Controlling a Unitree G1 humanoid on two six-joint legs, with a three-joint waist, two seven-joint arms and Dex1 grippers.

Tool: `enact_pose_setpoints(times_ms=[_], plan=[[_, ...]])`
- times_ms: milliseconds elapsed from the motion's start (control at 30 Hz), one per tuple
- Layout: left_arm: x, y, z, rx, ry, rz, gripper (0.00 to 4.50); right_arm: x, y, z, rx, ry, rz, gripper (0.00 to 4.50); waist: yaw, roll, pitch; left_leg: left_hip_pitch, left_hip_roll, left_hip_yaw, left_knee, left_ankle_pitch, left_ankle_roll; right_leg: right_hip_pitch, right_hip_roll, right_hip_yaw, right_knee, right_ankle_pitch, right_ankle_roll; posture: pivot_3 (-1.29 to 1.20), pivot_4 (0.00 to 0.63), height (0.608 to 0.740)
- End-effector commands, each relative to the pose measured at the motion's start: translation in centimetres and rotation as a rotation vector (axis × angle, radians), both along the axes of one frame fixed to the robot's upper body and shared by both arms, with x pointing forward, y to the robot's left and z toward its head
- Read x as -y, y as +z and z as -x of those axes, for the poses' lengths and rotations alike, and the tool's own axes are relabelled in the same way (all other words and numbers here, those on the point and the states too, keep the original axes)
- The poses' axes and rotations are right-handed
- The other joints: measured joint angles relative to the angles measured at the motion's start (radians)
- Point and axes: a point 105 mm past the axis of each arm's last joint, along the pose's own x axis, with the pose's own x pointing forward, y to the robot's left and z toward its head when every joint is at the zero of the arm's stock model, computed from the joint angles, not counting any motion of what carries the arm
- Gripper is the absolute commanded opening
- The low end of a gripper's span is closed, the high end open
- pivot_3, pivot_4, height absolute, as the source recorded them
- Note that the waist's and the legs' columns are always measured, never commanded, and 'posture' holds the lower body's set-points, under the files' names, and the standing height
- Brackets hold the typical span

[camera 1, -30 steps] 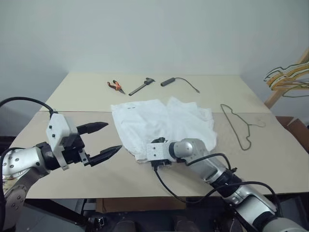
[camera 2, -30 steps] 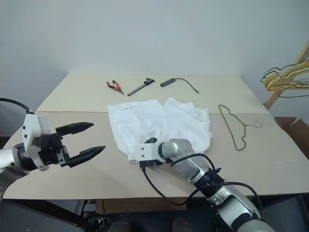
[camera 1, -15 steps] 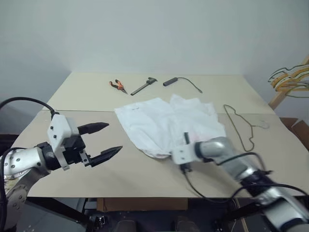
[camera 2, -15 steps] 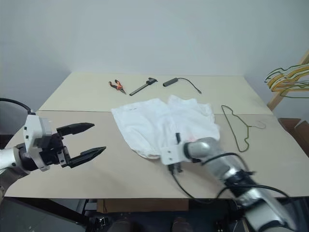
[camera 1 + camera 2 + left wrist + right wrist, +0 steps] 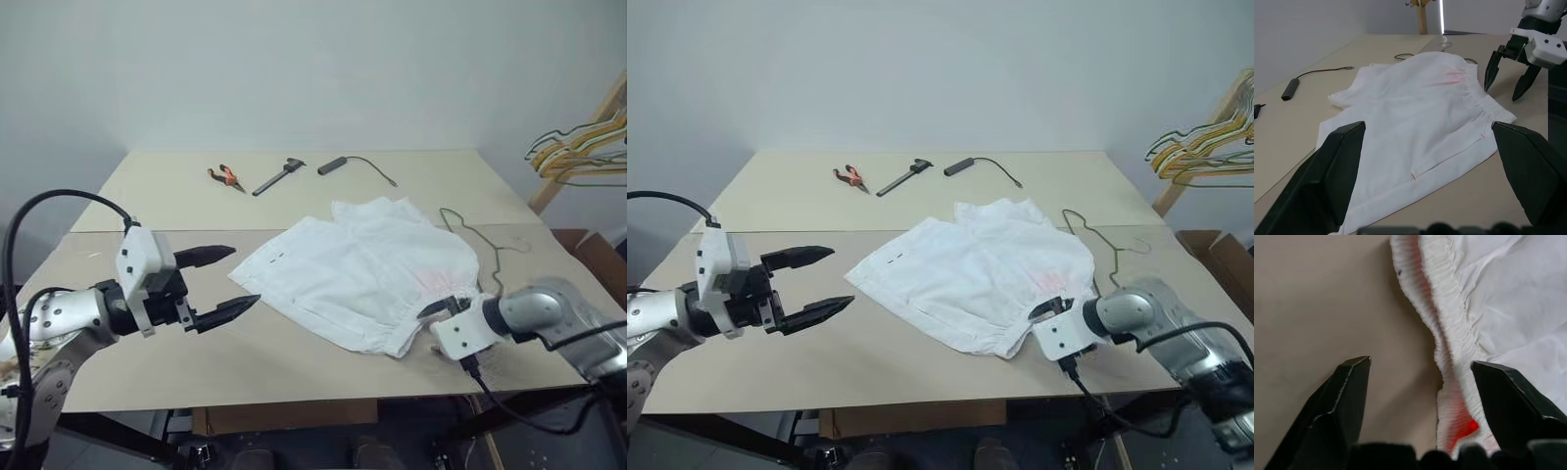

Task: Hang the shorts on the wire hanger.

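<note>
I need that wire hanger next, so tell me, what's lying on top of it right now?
The shorts cover part of the wire hanger's long bar. Its hook and part of its frame stick out beyond them on the table; how much wire lies underneath cannot be seen.

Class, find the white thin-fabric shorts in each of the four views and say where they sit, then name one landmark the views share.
Left eye view: white thin-fabric shorts right of centre on the table.
Right eye view: shorts centre, slightly right.
Left wrist view: shorts spread across the middle.
Right wrist view: shorts along the upper right.
Shared landmark: the gathered elastic waistband, beside the right gripper with open fingers.
</note>
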Motion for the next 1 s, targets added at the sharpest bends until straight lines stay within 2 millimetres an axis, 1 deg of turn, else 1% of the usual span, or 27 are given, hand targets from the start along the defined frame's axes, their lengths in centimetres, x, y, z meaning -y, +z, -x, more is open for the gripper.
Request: enact_pose_setpoints(times_ms=[33, 100, 167, 200, 300, 367, 433, 500, 600, 633, 800, 933, 967, 1000], plan=[[-0.3, 0.6, 0.1, 0.038, -0.002, -0.017, 4.5, -2.7, 3.1, 1.5, 0.022, -0.154, -0.136, 4.33, 0.003, 0.0, 0.0, 0.0, 0.0, 0.0, 0.0, 0.0, 0.0, 0.0, 0.0, 0.0, 0.0, 0.0, 0.0, 0.01, 0.012, 0.74], [-0.3, 0.6, 0.1, 0.035, -0.006, -0.019, 4.5, -4.5, 2.8, 2.0, 0.018, -0.278, -0.198, 4.33, -0.002, -0.001, 0.0, 0.001, 0.002, 0.0, 0.0, 0.0, 0.0, -0.001, 0.002, -0.001, 0.001, -0.001, -0.002, 0.0, 0.014, 0.74], [-0.2, 0.6, 0.0, 0.033, -0.014, -0.023, 4.5, -5.8, 2.1, 2.6, -0.006, -0.342, -0.219, 4.33, -0.002, -0.001, 0.0, 0.003, 0.004, 0.0, 0.0, -0.001, -0.001, 0.001, 0.004, -0.001, 0.002, -0.001, -0.001, 0.0, 0.016, 0.74], [-0.1, 0.7, -0.1, 0.034, -0.019, -0.025, 4.5, -6.4, 1.6, 2.7, -0.016, -0.372, -0.222, 4.33, -0.001, -0.001, 0.0, 0.003, 0.003, 0.0, 0.001, 0.0, -0.001, 0.001, 0.003, -0.001, 0.002, -0.004, 0.001, -0.01, 0.018, 0.74], [-0.2, 0.9, -0.3, 0.037, -0.027, -0.031, 4.5, -6.9, 0.2, 2.1, 0.01, -0.446, -0.18, 4.33, 0.0, -0.002, 0.001, 0.003, 0.003, 0.0, 0.001, 0.0, -0.002, 0.0, 0.002, -0.001, 0.002, -0.008, -0.002, -0.01, 0.02, 0.74], [-0.2, 1.0, -0.4, 0.037, -0.032, -0.034, 4.5, -7.1, -0.5, 1.7, 0.026, -0.463, -0.143, 4.33, 0.001, -0.002, 0.001, 0.002, 0.001, 0.0, 0.001, 0.0, -0.002, -0.001, 0.001, -0.001, 0.002, -0.008, -0.002, -0.01, 0.021, 0.74], [-0.2, 1.0, -0.4, 0.036, -0.037, -0.037, 4.5, -7.3, -1.2, 1.2, 0.049, -0.482, -0.113, 4.33, 0.0, -0.002, 0.001, 0.0, 0.001, 0.0, 0.001, 0.0, -0.002, -0.002, 0.001, -0.001, 0.002, -0.005, -0.007, -0.01, 0.021, 0.74], [-0.1, 1.0, -0.4, 0.037, -0.039, -0.038, 4.5, -7.3, -1.7, 0.5, 0.085, -0.497, -0.081, 4.33, 0.0, -0.002, 0.001, 0.0, 0.001, 0.0, 0.0, -0.001, -0.003, -0.003, 0.001, -0.001, 0.002, -0.004, -0.006, 0.0, 0.021, 0.74], [0.0, 1.0, -0.4, 0.04, -0.041, -0.042, 4.5, -7.3, -1.7, -0.2, 0.12, -0.504, -0.054, 3.78, -0.003, -0.002, 0.001, -0.002, 0.001, -0.001, 0.0, -0.001, -0.003, -0.004, 0.002, -0.001, 0.002, -0.003, -0.003, 0.0, 0.019, 0.74], [0.0, 0.8, -0.5, 0.042, -0.039, -0.057, 4.5, -7.5, -1.5, -0.4, 0.131, -0.508, -0.065, 3.45, -0.002, -0.002, 0.001, -0.002, 0.001, -0.001, 0.0, -0.001, -0.003, -0.004, 0.002, -0.001, 0.002, -0.003, -0.003, 0.0, 0.019, 0.74], [0.1, -1.8, -1.2, 0.072, -0.029, -0.244, 4.5, -8.4, -0.7, -0.3, 0.144, -0.473, -0.083, 1.7, 0.0, -0.002, 0.001, -0.001, 0.001, -0.002, 0.0, -0.001, -0.003, -0.003, 0.002, -0.002, 0.002, -0.004, -0.004, 0.01, 0.014, 0.74], [-0.1, -4.0, -2.5, 0.096, -0.038, -0.361, 4.5, -7.9, -0.1, 0.0, 0.15, -0.458, -0.08, 0.28, 0.003, -0.002, 0.001, -0.002, 0.001, -0.002, 0.0, -0.001, -0.003, -0.004, 0.002, -0.003, 0.002, -0.003, -0.003, 0.0, 0.013, 0.74], [-0.3, -4.6, -2.9, 0.112, -0.043, -0.402, 4.5, -7.7, 0.2, 0.0, 0.151, -0.442, -0.08, 0.02, 0.003, -0.002, 0.001, -0.003, 0.001, -0.002, 0.0, -0.001, -0.003, -0.004, 0.002, -0.003, 0.002, -0.003, -0.003, -0.01, 0.013, 0.74], [-0.6, -5.4, -3.4, 0.132, -0.046, -0.452, 4.5, -7.6, 0.6, 0.0, 0.155, -0.433, -0.089, 0.02, 0.003, -0.002, 0.001, -0.003, 0.001, -0.002, 0.0, -0.001, -0.003, -0.004, 0.002, -0.003, 0.002, -0.003, -0.003, -0.01, 0.012, 0.74]])
